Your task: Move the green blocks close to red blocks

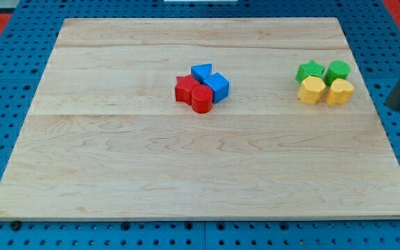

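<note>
A green star block (pixel 310 71) and a green round block (pixel 337 70) sit side by side at the view's right. Two red blocks lie near the board's middle: a red star (pixel 185 89) and a red cylinder (pixel 201 98), touching each other. My tip (pixel 396 107) is the lower end of the dark rod at the view's right edge, just off the board, to the right of the green blocks and apart from them.
Two yellow blocks (pixel 312 90) (pixel 339 92) sit just below the green ones, touching them. Two blue blocks (pixel 201 72) (pixel 217 86) press against the red ones from the upper right. The wooden board (pixel 117 160) lies on a blue pegboard.
</note>
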Motion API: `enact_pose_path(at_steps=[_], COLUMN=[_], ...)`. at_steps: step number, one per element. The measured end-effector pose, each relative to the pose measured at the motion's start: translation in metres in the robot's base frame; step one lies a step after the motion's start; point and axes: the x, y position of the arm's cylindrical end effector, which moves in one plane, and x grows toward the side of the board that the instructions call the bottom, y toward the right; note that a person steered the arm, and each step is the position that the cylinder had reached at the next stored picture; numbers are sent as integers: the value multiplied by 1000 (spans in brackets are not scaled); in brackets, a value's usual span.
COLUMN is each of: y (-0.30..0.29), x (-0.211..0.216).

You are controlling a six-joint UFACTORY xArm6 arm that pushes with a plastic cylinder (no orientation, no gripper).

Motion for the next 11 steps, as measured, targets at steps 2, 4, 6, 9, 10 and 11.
enact_pose_path(at_steps=[2, 4, 6, 9, 10, 11], y=[-174, -279, -319, -323, -275, -180], x=[3, -40, -105, -151, -156, -157])
